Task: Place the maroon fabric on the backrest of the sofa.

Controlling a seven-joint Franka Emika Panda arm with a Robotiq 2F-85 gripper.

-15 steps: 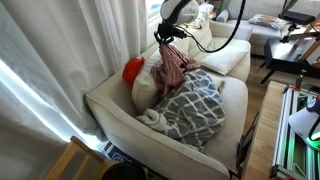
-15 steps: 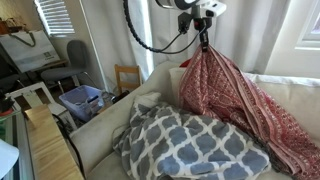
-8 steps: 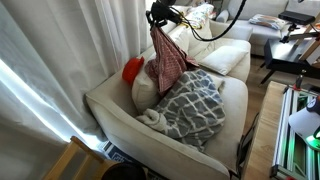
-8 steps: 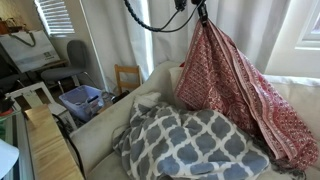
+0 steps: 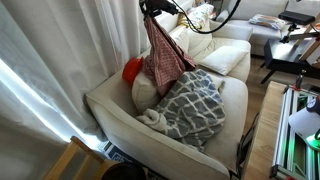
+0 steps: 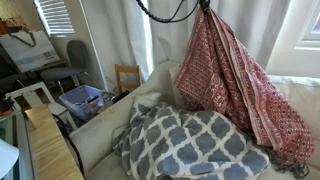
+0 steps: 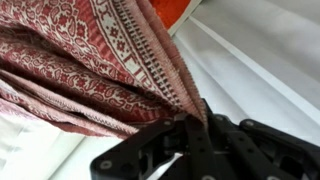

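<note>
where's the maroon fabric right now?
In an exterior view the maroon fabric hangs from the hand over the sofa seat, lower end resting beside the grey patterned blanket.

High over sofa (image 5: 108,102), gripper (image 5: 150,8) holds maroon fabric (image 5: 165,58), draping onto grey patterned blanket (image 5: 196,108) beside red cushion (image 5: 132,70)

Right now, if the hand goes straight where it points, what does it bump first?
The maroon fabric hanging from the hand itself; under that, probably the sofa's white cushion, though depth is hard to judge.
</note>
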